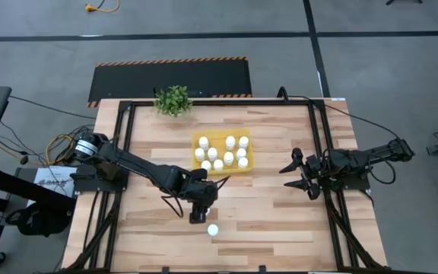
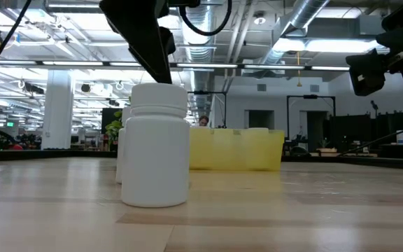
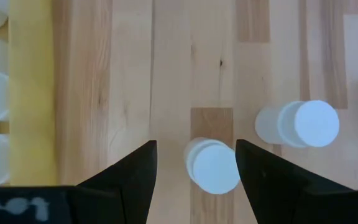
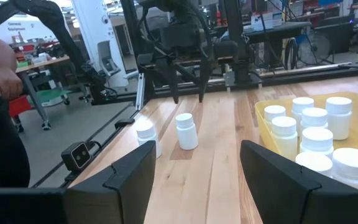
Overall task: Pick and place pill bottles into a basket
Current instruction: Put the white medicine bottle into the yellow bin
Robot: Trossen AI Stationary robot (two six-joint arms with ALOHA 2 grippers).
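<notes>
Two white pill bottles stand upright on the wooden table near its front edge. My left gripper (image 1: 197, 213) (image 3: 194, 146) points steeply down, open, over one bottle (image 3: 213, 167) (image 4: 186, 130), with a finger on either side and the tips above its cap, touching nothing. The other bottle (image 1: 213, 229) (image 3: 303, 122) (image 2: 156, 147) stands free beside it, nearer the front edge. The yellow basket (image 1: 248, 152) (image 2: 268, 148) sits mid-table with several bottles upright in it. My right gripper (image 1: 299, 173) waits open at the table's right edge.
A small green plant (image 1: 173, 100) stands at the far edge, left of centre. Black frame rails (image 1: 124, 152) run along the table's left and right sides. The two bottles stand between the basket and the front edge.
</notes>
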